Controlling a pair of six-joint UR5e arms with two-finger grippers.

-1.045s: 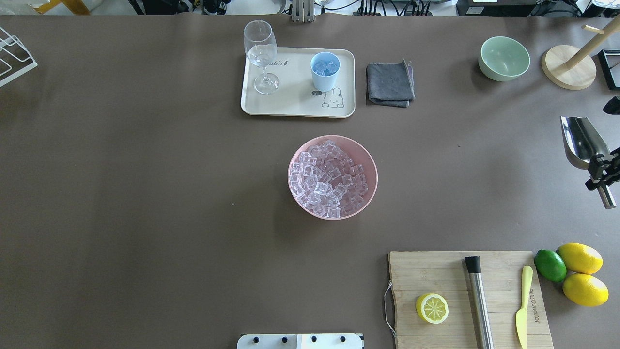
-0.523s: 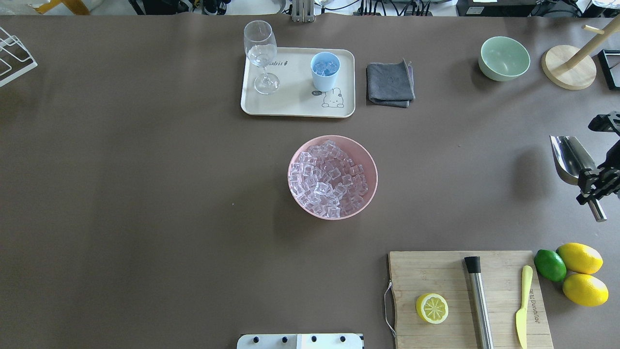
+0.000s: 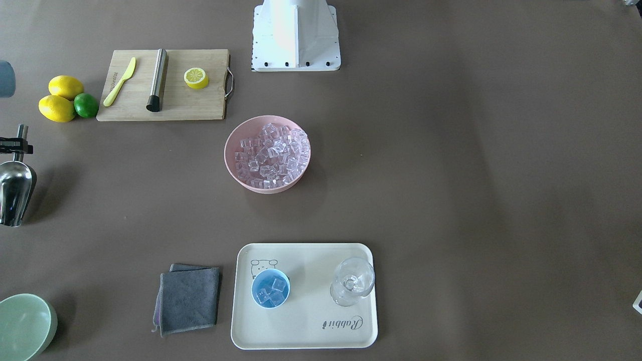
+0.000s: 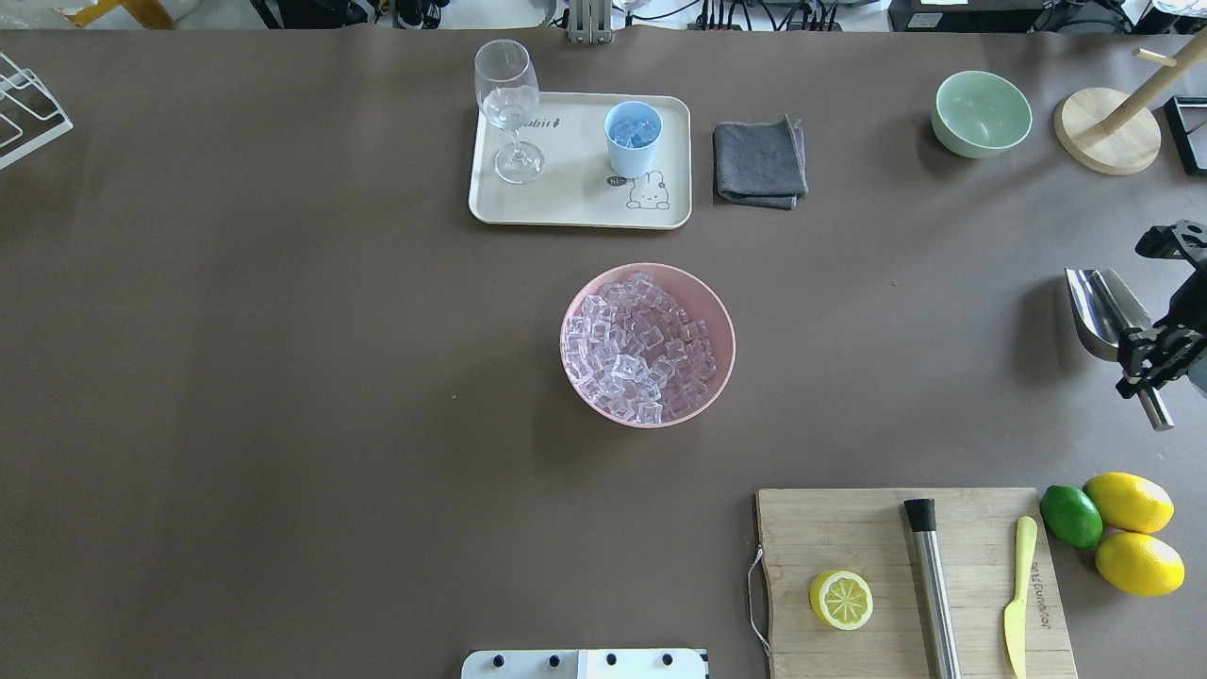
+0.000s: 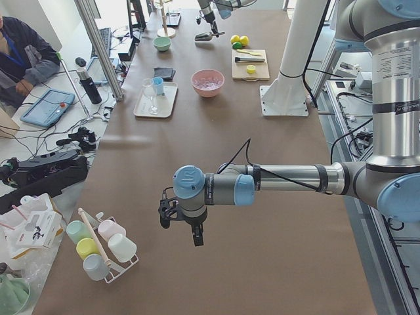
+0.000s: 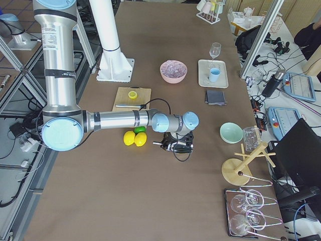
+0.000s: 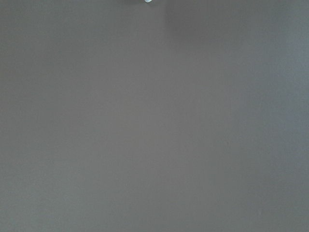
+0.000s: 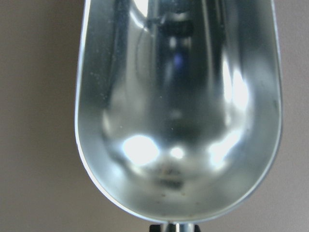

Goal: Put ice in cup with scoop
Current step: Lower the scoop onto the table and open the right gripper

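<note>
Tabletop (image 4: 283, 377): lying bare around the right claw, with the work well off toward the middle.
Right claw (image 4: 1152, 363): pinching the scoop (image 4: 1099, 300) by its handle, leaving the empty trough free for digging.
Ice (image 4: 641, 344): sitting heaped in a pink bowl (image 4: 721, 321), well apart from that claw.
Cup (image 4: 634, 141): standing beyond the bowl, already holding cubes.
Left claw (image 5: 184, 220): hanging far aside; I cannot tell its spread.

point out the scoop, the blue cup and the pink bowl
scoop (image 4: 1099, 309): overhead exterior view, middle of its trough
cup (image 4: 633, 162): overhead exterior view, its outer wall
pink bowl (image 4: 723, 325): overhead exterior view, bare inner wall, right side
</note>
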